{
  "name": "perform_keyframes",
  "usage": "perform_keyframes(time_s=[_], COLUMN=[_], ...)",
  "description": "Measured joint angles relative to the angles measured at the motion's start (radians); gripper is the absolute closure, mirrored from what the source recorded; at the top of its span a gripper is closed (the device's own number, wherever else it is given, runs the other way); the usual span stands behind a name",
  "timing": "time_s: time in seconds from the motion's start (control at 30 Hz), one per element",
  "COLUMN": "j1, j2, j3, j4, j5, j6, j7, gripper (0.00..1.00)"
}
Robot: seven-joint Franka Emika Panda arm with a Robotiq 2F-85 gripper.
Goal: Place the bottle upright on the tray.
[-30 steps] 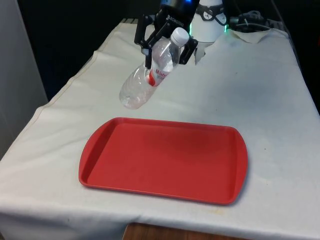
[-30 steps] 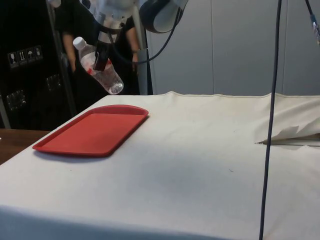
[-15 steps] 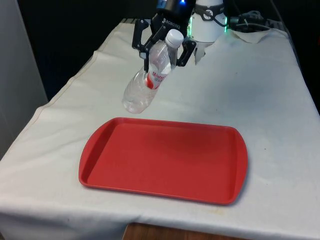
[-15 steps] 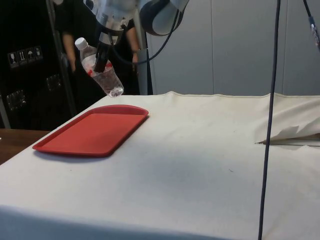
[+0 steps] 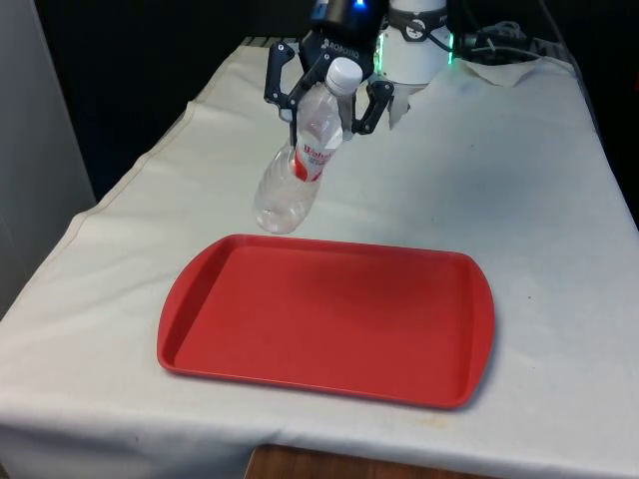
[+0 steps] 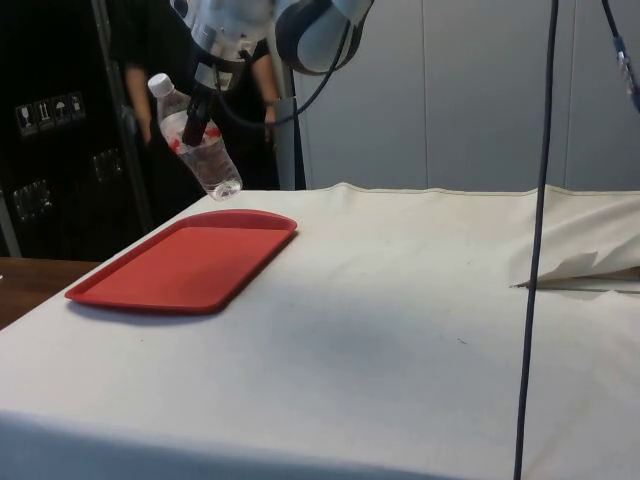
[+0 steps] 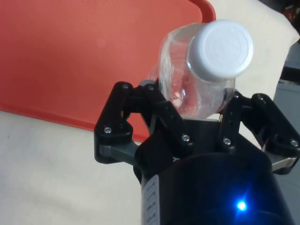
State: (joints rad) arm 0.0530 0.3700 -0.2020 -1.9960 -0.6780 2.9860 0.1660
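Observation:
A clear plastic bottle with a white cap and a red-and-white label hangs in the air, tilted, cap uppermost. My gripper is shut on its upper body, just below the neck. In the side view the bottle hovers above the far end of the red tray, its base a short way over the rim. The tray lies flat and bare on the white cloth, nearer the camera than the bottle. In the wrist view the white cap points at the lens, with the fingers on either side and the tray beyond.
A person stands behind the tray's far end in the side view. A rumpled fold of cloth and a dark hanging cable are at the side view's right. White cloth spreads around the tray.
The bottle has swung from a strong slant towards upright and sunk a little, its base drawing nearer to the tray's far rim. The grip is unchanged.

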Motion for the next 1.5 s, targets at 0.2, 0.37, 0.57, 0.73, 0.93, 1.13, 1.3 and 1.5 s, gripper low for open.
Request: perform_keyframes(time_s=[0.2, 0.37, 0.57, 0.73, 0.93, 1.13, 1.3, 1.5], j1=[0.0, -0.001, -0.001, -0.001, -0.001, -0.001, -0.002, -0.002], j2=[0.009, 0.015, 0.025, 0.035, 0.04, 0.052, 0.058, 0.067], j3=[-0.001, -0.002, -0.002, -0.002, -0.002, -0.002, -0.002, -0.002], j4=[0.0, 0.0, 0.002, 0.003, 0.003, 0.004, 0.004, 0.004], j5=[0.048, 0.073, 0.114, 0.156, 0.183, 0.229, 0.262, 0.299], j6=[0.022, 0.037, 0.056, 0.076, 0.086, 0.108, 0.119, 0.133], j7=[0.0, 0.0, 0.0, 0.0, 0.0, 0.0, 0.0, 0.0], gripper=[0.84, 0.84, 0.84, 0.84, 0.84, 0.84, 0.84, 0.84])
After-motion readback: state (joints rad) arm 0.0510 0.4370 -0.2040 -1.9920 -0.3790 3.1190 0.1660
